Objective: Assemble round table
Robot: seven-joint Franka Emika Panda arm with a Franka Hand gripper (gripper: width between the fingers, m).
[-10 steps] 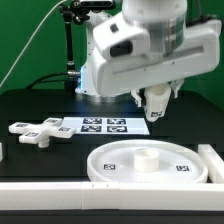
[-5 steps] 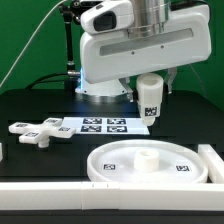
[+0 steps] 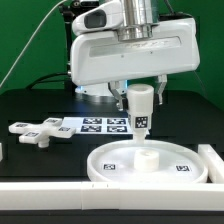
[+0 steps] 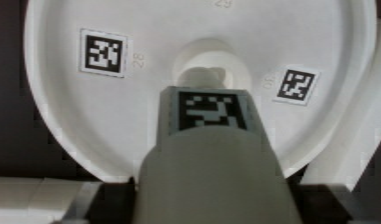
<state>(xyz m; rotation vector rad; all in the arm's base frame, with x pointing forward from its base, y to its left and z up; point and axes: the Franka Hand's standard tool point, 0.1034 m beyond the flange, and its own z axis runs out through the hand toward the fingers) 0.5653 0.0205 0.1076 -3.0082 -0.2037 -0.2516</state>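
The large round disc [image 3: 150,165] lies flat on the table near the front, with a raised central hub [image 3: 149,156] and tags on its surface. My gripper [image 3: 141,93] is shut on the short cylinder leg [image 3: 141,108], which hangs upright with a tag on its side, a little above the hub. In the wrist view the leg [image 4: 208,150] fills the middle, pointing at the hub [image 4: 208,68] on the disc [image 4: 98,110]. The cross-shaped foot [image 3: 37,130] lies on the table at the exterior view's left.
The marker board [image 3: 100,125] lies behind the disc. Long white bars run along the front [image 3: 60,200] and at the exterior view's right [image 3: 212,160]. The arm's base stands at the back.
The gripper has carried the leg toward the exterior view's left and turned it upright; it now hangs over the disc's hub instead of over the marker board's right end.
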